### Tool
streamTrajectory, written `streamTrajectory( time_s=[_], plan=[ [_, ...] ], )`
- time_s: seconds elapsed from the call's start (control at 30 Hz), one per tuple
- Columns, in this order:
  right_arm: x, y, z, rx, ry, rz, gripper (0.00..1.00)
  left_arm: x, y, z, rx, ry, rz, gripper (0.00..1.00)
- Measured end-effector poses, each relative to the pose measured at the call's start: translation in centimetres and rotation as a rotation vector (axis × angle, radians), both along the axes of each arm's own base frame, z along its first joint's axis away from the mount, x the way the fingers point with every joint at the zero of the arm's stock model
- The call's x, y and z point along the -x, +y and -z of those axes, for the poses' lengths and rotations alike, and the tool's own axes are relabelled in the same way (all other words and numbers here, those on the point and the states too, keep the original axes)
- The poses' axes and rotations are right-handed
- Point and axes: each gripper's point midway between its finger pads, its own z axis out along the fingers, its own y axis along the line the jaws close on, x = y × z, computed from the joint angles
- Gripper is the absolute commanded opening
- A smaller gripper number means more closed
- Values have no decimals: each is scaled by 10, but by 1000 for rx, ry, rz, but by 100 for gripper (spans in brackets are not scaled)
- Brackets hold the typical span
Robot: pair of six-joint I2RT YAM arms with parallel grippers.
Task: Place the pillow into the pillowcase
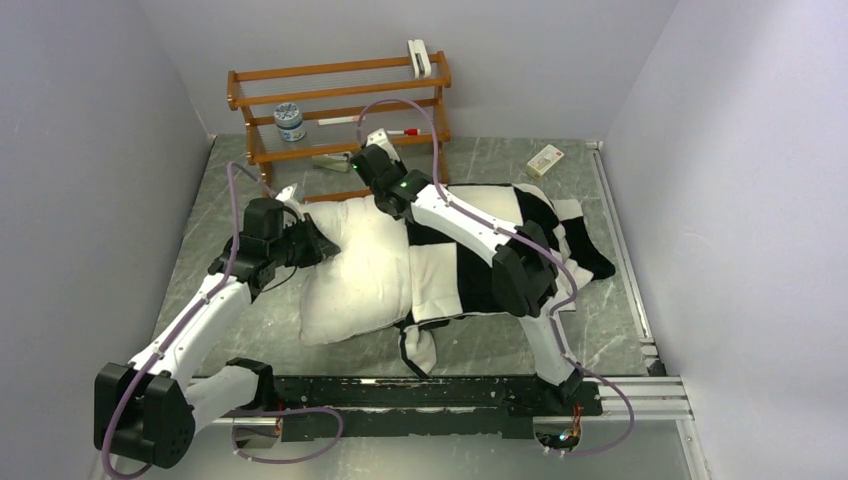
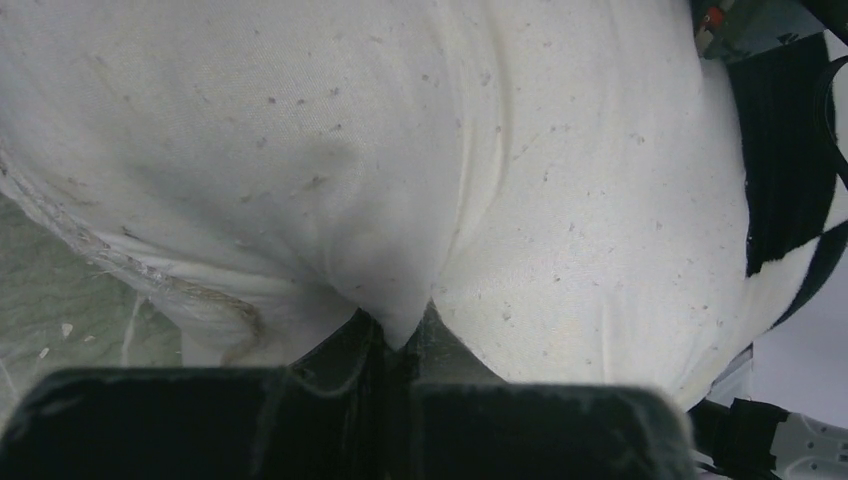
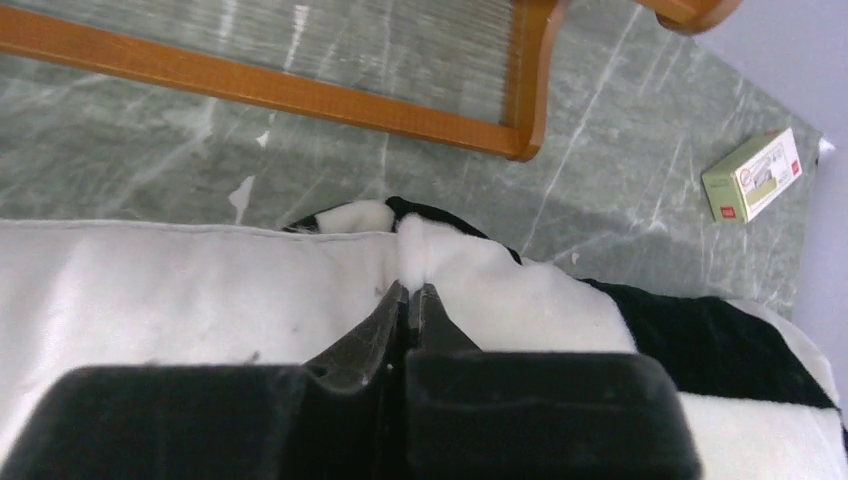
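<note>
Listing by view.

Left wrist: left gripper [image 2: 405, 322] clamped on a pinched fold of the pillow [image 2: 400, 150], jaws together with white cloth drawn down between them. The pillow's speckled fabric fills the view. A seamed edge runs at the lower left, and the pillowcase [image 2: 790, 180] shows checkered at the right margin.

Right wrist: right gripper [image 3: 410, 295] closed on a tuft of white plush at the pillowcase's rim. Bare pillow lies to its left, a black square to its right. Beyond are the grey marbled table [image 3: 150, 160], a wooden rack [image 3: 300, 95] and a small box [image 3: 752, 175].

Top external: the pillow lies mid-table, its right part sheathed in the pillowcase and its left part bare. The left gripper is at the bare end, the right gripper at the far edge. A jar [image 1: 290, 122] stands on the rack.
</note>
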Motion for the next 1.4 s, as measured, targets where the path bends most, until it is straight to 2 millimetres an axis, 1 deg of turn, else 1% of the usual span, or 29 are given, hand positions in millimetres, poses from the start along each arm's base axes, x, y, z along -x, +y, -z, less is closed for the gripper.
streamTrajectory(
  time_s=[0.03,0.1,0.2,0.27,0.33,0.4,0.47,0.57,0.67,0.77,0.83,0.93,1.0,1.07,1.1,1.17,1.23,1.3,1.33,1.4],
  plan=[
    [0,4,-2,2,-3,-11,0,0,-1,-1,7,-1,1,5],
    [6,19,-10,-23,-3,-63,0,1,-5,-4,35,-4,7,5],
    [29,51,-22,-164,30,-188,0,1,-10,-7,75,-5,8,5],
    [50,65,-31,-296,57,-258,0,2,-16,-9,91,-3,15,5],
    [70,72,-38,-433,71,-304,0,4,-22,-9,104,3,33,5],
    [86,75,-43,-548,76,-321,0,6,-26,-7,112,20,45,5],
    [94,83,-47,-642,60,-324,0,7,-29,-4,115,34,49,5],
    [104,95,-46,-796,54,-315,0,9,-33,-4,123,42,53,5],
    [105,100,-45,-946,33,-275,0,11,-37,-1,123,56,61,5],
    [103,94,-40,-1011,-7,-202,1,13,-43,2,120,63,75,5],
    [102,86,-36,-1014,-35,-160,16,14,-46,0,123,55,82,5],
    [99,76,-36,-968,-56,-129,37,13,-48,-2,120,41,79,5],
    [107,70,-40,-905,-47,-139,45,13,-47,-3,117,34,75,5],
    [120,63,-48,-846,-22,-162,52,11,-47,-4,114,28,70,5],
    [130,59,-52,-817,-3,-175,54,10,-47,-4,112,25,65,5],
    [153,43,-58,-751,42,-188,57,9,-47,-5,116,22,59,5],
    [173,27,-59,-703,78,-187,58,9,-47,-6,120,21,55,5],
    [194,7,-54,-661,115,-178,58,8,-48,-6,122,21,51,5],
    [204,-5,-48,-636,139,-167,58,8,-47,-6,121,20,48,5],
    [217,-25,-39,-582,167,-137,57,8,-47,-6,120,19,45,5]
  ],
)
